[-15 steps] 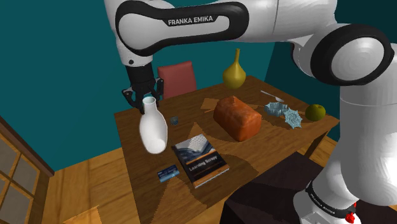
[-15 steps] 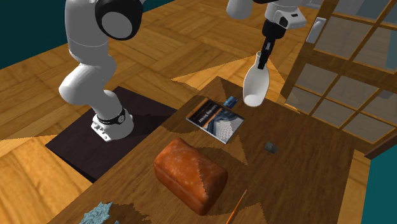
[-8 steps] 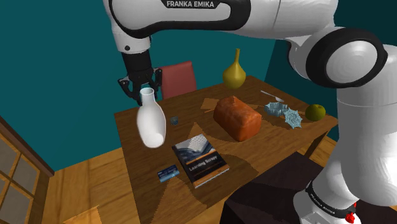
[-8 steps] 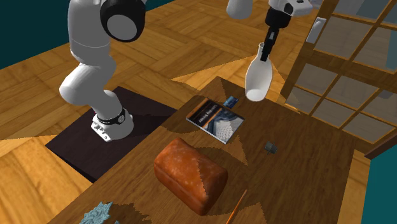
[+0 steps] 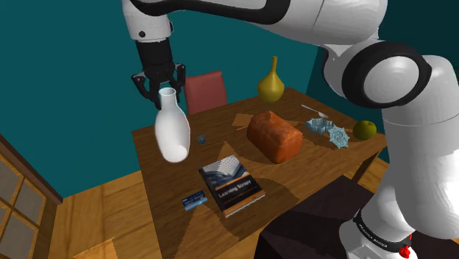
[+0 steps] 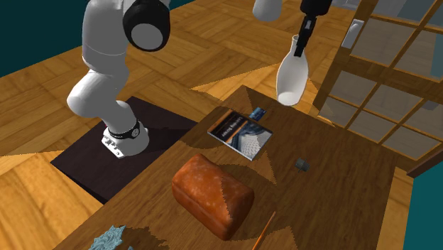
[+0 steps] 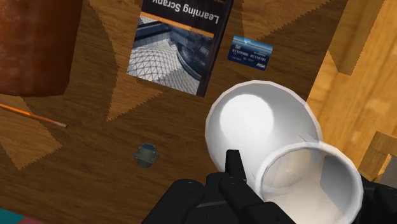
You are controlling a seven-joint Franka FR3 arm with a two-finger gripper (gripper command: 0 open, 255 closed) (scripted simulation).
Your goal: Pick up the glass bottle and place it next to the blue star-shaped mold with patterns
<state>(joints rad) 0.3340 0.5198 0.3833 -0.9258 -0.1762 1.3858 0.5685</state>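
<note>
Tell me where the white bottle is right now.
The white bottle hangs from the gripper, clear of the table, at the shoulder view's left, above the table's end near the book and the small card.

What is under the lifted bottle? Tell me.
Bare wooden table near its edge, the blue card close beside. The white bottle covers the spot directly below it.

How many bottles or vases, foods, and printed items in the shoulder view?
Bottles or vases: 2, bottle, vase
Foods: 2, loaf, fruit
Printed items: 2, book, card
Total: 6
</note>
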